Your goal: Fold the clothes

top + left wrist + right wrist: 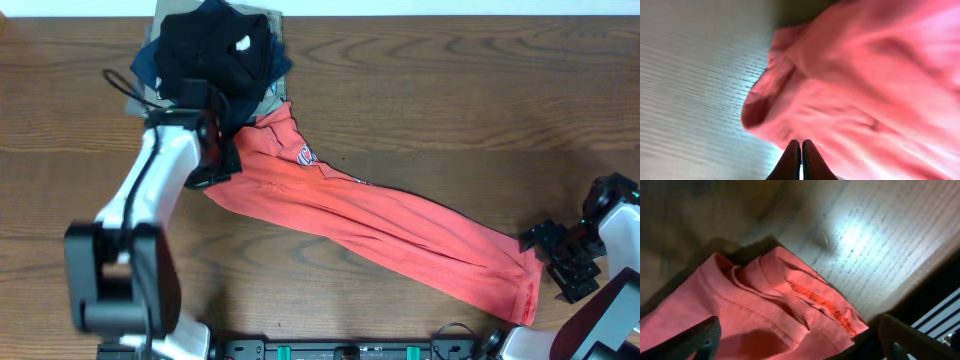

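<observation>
Red-orange T-shirt: bunched in a long band, lying between both grippers. Left gripper fingers together, empty, above one end. Right gripper jaws wide apart, straddling the other end. Just behind left gripper, heap of dark garments on wooden table.

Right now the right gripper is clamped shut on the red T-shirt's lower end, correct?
Not quite. The right gripper is at the red T-shirt's lower end, but it is open, not clamped shut. The right wrist view shows its fingers spread wide on either side of the hem.
</observation>
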